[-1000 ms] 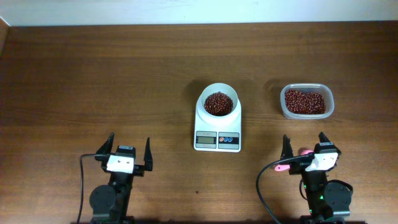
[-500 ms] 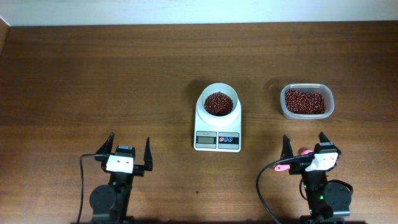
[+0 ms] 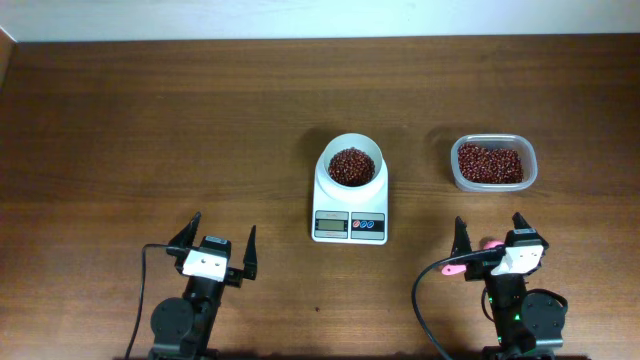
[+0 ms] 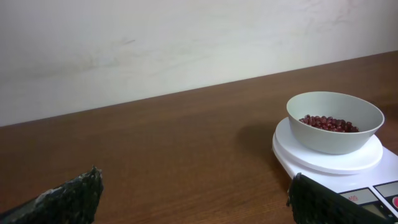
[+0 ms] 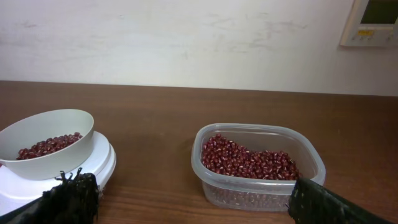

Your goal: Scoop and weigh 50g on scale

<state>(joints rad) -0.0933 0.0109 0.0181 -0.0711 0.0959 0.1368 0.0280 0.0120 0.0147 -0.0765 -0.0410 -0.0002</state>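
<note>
Dark wooden surface (image 3: 150, 120) carries the scale (image 3: 350, 218) at its middle, beans (image 3: 352, 167) heaped in its white bowl (image 3: 334, 153), and a clear tub (image 3: 531, 168) of more to the right. Left claw (image 3: 220, 240) and right claw (image 3: 490, 230) hover well above the table at the near edge, level and pointing forward, jaws wide apart and empty.

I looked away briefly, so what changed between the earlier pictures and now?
The left gripper shifted slightly to the robot's right and turned a little, fingers open, empty. Nothing was grasped or released. The right gripper, small white digital scale, dark red-brown beans in its bowl and clear plastic tub stayed put.
</note>
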